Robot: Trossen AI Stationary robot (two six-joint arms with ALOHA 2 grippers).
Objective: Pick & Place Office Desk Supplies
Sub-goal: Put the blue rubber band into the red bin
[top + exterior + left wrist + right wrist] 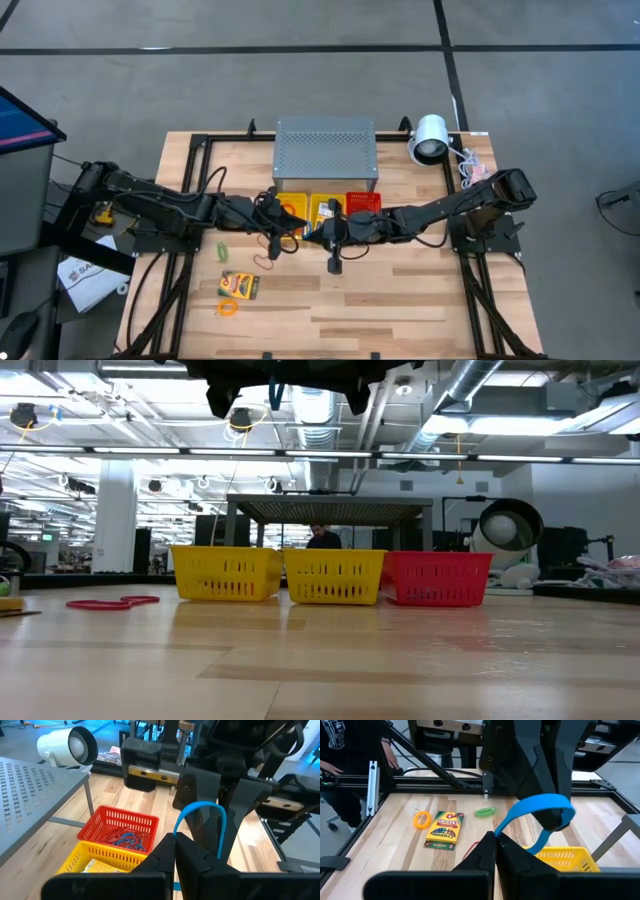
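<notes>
High view: both dark arms meet over the middle of the pale wooden plank bench, in front of the row of mesh baskets.
Held item: thin blue rubber band loop, smooth and flat, bowed into an arch between the two grippers.
Right gripper: jaws clenched on one end of the blue loop; the band rises from the fingertips and curves away toward the other arm.
Left gripper: jaws clenched too, with the blue loop arching just above and beyond the tips; whether they pinch its end cannot be told.
Baskets: red plastic mesh basket with tangled blue and red bands inside; touching it, a yellow plastic mesh basket; a second yellow basket ends the row.
Loose on bench: yellow-and-green card crayon box, flat, with an orange band loop just beside it; a green band loop near; a red band loop lying flat.
Behind baskets: big grey perforated metal stand.
</notes>
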